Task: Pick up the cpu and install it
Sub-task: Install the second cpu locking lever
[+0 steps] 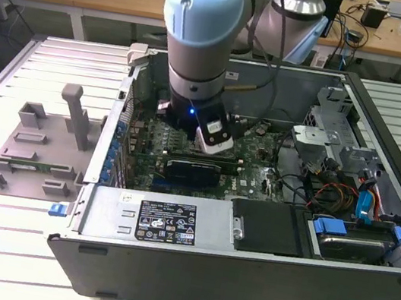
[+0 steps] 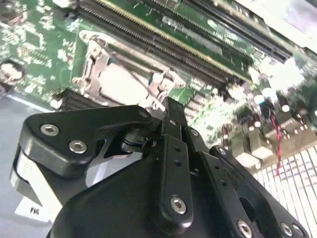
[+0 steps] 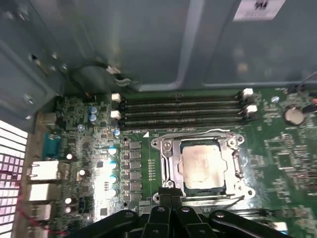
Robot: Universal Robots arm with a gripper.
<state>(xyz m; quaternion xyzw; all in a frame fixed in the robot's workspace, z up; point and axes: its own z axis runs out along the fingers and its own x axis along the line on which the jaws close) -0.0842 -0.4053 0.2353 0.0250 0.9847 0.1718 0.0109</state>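
Observation:
The cpu [image 3: 200,166], a pale silver-grey square, lies flat inside the metal-framed socket [image 3: 166,166] on the green motherboard; in the second wrist view the cpu [image 2: 121,82] shows as a bright patch. My gripper [image 3: 171,201] hangs just off the socket's edge, black fingers pressed together with nothing between them, and apart from the chip. In the second wrist view the gripper [image 2: 167,105] tapers to a closed tip over the board. In the exterior view the arm's wrist [image 1: 197,80] reaches down into the open computer case [image 1: 241,272].
Long memory slots [image 3: 183,109] run beside the socket, with the case wall [image 3: 148,44] just past them. A black card [image 1: 193,170] and a power supply [image 1: 158,220] lie in the case. A grey plastic tray [image 1: 40,142] sits at the exterior view's left.

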